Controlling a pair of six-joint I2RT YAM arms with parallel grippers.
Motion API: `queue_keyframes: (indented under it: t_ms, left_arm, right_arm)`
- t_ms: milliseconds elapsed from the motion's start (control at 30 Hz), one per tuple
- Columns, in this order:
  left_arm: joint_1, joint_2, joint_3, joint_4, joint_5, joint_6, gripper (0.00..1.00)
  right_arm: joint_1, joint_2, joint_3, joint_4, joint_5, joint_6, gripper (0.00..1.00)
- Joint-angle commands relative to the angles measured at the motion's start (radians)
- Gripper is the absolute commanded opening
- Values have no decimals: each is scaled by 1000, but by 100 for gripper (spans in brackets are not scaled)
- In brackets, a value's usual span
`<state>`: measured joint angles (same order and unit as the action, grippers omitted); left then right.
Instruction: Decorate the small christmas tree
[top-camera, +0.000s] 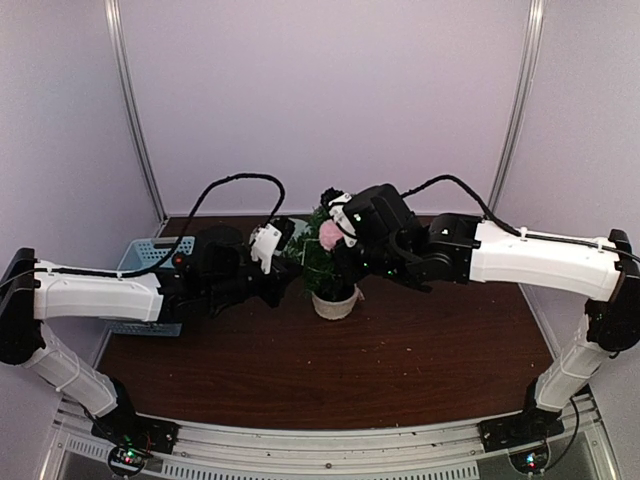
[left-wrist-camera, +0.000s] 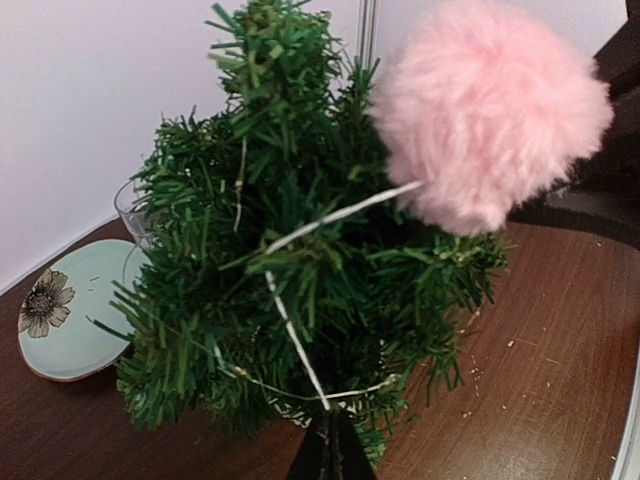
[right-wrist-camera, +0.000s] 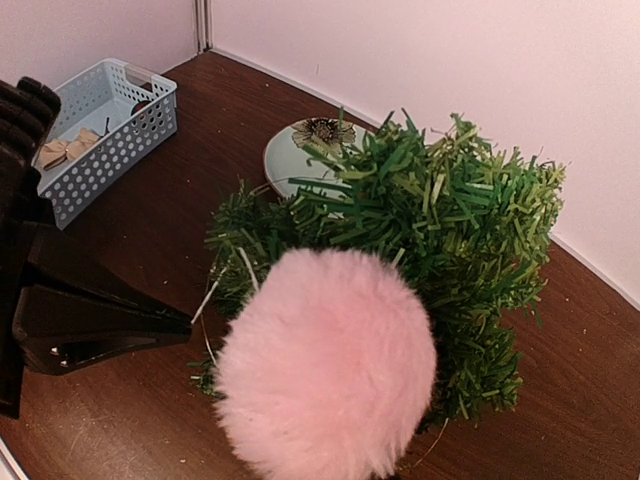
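Small christmas tree (top-camera: 326, 262) stands in its pot (top-camera: 334, 303) mid-tabletop (top-camera: 400, 360), toward the back. Basket (top-camera: 150, 255) sits far left on the tabletop, behind the left arm, with small items (right-wrist-camera: 62, 148) inside. Plate (left-wrist-camera: 60, 320) lies flat behind the tree near the back wall. Glass cup (left-wrist-camera: 130, 205) is between tree and plate; can't tell if it is on the plate. Left gripper (left-wrist-camera: 330, 455) is at the tree's left, low, jaws closed on a string (left-wrist-camera: 295, 335) running up through the branches to the pompom (top-camera: 331, 234). The pompom is against the tree's upper right side, in the right gripper (top-camera: 347, 240) jaws, fingers hidden behind it.
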<state>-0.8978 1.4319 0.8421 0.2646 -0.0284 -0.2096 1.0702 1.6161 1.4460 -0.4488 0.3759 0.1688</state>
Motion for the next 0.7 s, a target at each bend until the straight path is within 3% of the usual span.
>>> queue_keyframes:
  t_ms: [0, 667]
  left_arm:
    - [-23, 5, 19, 5, 28, 23, 0]
    - [-65, 19, 139, -102, 70, 61, 0]
  right_arm:
    - [-2, -23, -32, -22, -12, 26, 0]
    - [8, -78, -111, -9, -2, 70, 0]
